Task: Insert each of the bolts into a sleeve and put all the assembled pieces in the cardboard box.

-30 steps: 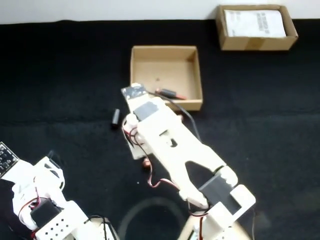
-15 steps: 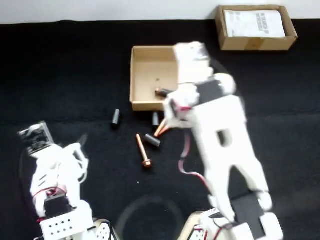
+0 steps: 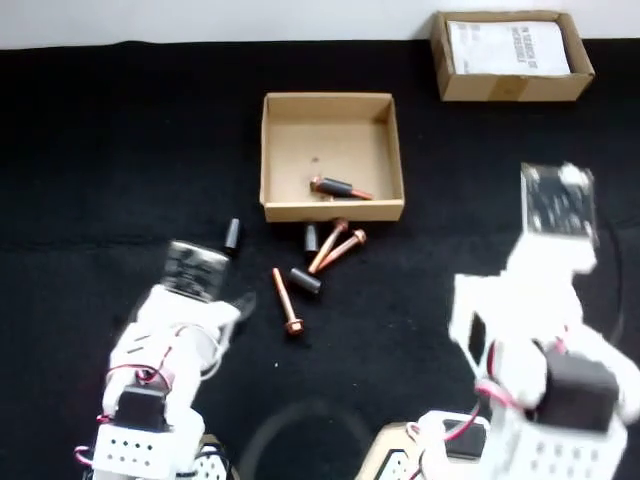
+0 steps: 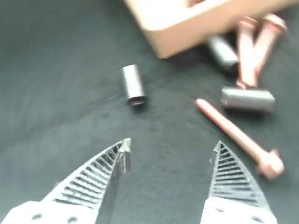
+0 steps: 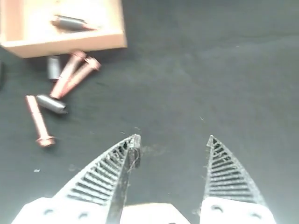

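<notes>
My left claw (image 4: 170, 149) hung spread wide, holding nothing, over the black cloth (image 3: 100, 150). Ahead of it lay a lone sleeve (image 4: 133, 85), apart from the other parts. Farther right a loose bolt (image 3: 287, 300) lay with a second sleeve (image 3: 305, 280) just beside its shank. Then came a third sleeve (image 3: 311, 237) and two more bolts (image 3: 328, 245) side by side, close to the near wall of the cardboard box (image 3: 265, 150). That wall stood between these loose parts and the one assembled piece (image 3: 338, 188) inside the box. My right claw (image 5: 173, 142) was also spread and empty, well off to the right. A second box (image 3: 510, 85) holding a paper (image 3: 510, 45) sat in the far right corner. A second earlier my right arm had stretched across to the cardboard box. It had since pulled back, while my left arm had come in from the left edge toward the parts.
</notes>
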### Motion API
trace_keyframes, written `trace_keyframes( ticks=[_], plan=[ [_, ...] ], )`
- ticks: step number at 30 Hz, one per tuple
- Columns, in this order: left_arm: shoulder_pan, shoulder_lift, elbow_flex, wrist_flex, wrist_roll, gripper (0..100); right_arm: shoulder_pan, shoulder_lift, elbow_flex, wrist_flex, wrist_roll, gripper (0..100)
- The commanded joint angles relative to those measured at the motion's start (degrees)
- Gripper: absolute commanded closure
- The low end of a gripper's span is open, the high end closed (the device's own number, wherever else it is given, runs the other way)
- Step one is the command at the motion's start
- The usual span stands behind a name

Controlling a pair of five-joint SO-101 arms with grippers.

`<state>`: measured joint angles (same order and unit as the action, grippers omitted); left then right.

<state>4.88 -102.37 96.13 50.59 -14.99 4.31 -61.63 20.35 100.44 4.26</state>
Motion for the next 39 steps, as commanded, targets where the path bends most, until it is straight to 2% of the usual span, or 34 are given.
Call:
trace_keyframes(
  ticks=[1, 3, 6, 8, 12, 14, 17, 20, 25, 32, 36, 39],
  plan=[
    [2.8, 0.4, 1.1, -0.6, -22.5, 72, 6.9, -9.0, 6.4, 0.4, 5.4, 78.9],
    [1.5, 0.3, 1.1, -4.0, -36.4, 72, 9.4, -13.3, 10.1, -0.1, 8.1, 78.9],
    [0.3, 0.4, 1.1, -12.0, -52.4, 72, 12.2, -19.5, 15.5, -2.1, 10.3, 78.9],
    [0.3, 0.5, 1.1, -14.9, -60.5, 72, 13.2, -23.5, 18.4, -3.1, 10.3, 78.9],
    [2.0, 0.9, 1.1, -15.0, -76.6, 72, 13.3, -30.5, 23.0, -4.1, 10.3, 78.9],
    [4.5, 0.9, 1.1, -15.0, -85.0, 72, 13.3, -33.3, 25.0, -4.1, 10.3, 78.9],
    [10.1, 1.0, 1.1, -15.1, -93.4, 72, 13.5, -36.1, 27.6, -5.1, 10.4, 78.9],
    [15.2, 1.0, 1.1, -15.9, -92.7, 72, 13.6, -38.2, 30.7, -7.3, 10.4, 78.9],
    [15.2, 1.0, 1.1, -22.7, -81.9, 72, 13.6, -39.0, 34.4, -8.6, 10.2, 78.9],
    [15.0, 2.3, -2.1, -26.1, -77.4, 72, 13.1, -38.5, 35.0, -9.0, 9.9, 78.9],
    [13.1, 12.9, -10.6, -29.9, -66.2, 74, 13.1, -38.4, 36.0, -9.0, 9.9, 78.9],
    [9.2, 28.0, -25.9, -30.5, -57.4, 76, 13.1, -38.4, 36.2, -8.8, 9.9, 78.9]
  ],
)
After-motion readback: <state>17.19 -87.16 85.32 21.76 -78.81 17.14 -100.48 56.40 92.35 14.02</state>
